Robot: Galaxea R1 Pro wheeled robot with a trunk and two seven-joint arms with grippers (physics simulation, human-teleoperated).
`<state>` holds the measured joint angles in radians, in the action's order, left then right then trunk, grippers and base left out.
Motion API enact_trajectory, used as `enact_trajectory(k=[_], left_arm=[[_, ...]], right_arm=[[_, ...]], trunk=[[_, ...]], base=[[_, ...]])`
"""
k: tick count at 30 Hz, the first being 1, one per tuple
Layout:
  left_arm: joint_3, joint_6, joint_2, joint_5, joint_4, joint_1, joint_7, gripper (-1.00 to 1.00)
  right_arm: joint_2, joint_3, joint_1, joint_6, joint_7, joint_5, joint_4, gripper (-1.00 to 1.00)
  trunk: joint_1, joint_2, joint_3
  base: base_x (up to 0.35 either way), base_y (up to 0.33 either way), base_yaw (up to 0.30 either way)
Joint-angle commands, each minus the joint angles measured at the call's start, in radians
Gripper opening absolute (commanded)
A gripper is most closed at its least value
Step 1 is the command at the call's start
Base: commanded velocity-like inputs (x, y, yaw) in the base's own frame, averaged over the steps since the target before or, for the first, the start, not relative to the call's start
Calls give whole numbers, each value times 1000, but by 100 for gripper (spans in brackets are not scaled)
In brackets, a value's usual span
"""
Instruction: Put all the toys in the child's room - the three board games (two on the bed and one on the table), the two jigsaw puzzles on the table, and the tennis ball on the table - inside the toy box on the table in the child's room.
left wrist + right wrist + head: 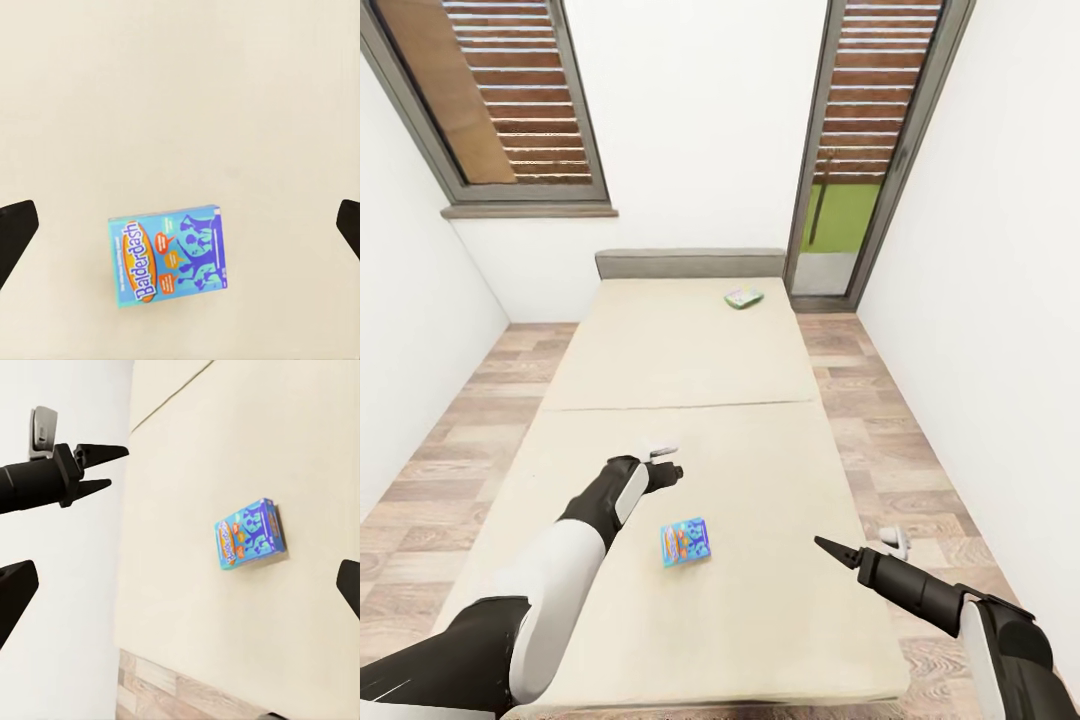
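Blue game (686, 542) flat on bed (690, 400), near end; 2nd game (743, 298) at far end. L gripper (664, 462) above bed just beyond blue game, jaws spread. R gripper (830, 546) over bed's R side, jaws spread.

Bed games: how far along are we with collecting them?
Nothing looks collected yet. Both board games still lie on the bed: the blue Balderdash box near the robot and a second game by the headboard. The left gripper hovers open and empty above the blue box, so picking it up seems to be the step in hand. The right gripper is open and empty too. Left: grasp each game and carry it off.
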<state>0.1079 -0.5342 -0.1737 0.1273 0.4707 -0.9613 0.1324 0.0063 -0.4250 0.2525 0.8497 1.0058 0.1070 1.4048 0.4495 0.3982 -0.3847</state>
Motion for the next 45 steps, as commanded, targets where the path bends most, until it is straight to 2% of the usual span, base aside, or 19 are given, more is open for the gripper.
enact_trajectory(k=[1,20,23,26,31,38,45], left_arm=[[3,-5,-1,11,2,0,7,100],[3,-31,-1,11,2,-21,9,100],[3,-39,-1,11,2,-23,9,100],[3,-45,-1,11,2,-30,9,100],[3,-51,-1,11,2,-59,9,100],[3,-83,-1,10,2,-81,9,100],[3,-97,-1,11,2,-95,9,100]], right_arm=[[0,-2,1,6,2,3,0,100],[-5,-3,0,5,16,3,0,100],[-13,-4,0,4,46,3,0,100],[-29,-4,-1,2,111,3,0,100],[-42,-4,-1,-4,193,-5,-1,100],[-48,-7,-12,-5,227,-3,-1,100],[-58,-46,-33,-5,278,2,-3,100]], trunk=[[0,2,-3],[0,2,-34],[0,2,-39],[0,2,-44],[0,2,-52],[0,2,-64],[0,2,-75]], base=[[0,0,0],[0,0,0],[0,0,0],[0,0,0],[0,0,0],[0,0,0],[0,0,0]])
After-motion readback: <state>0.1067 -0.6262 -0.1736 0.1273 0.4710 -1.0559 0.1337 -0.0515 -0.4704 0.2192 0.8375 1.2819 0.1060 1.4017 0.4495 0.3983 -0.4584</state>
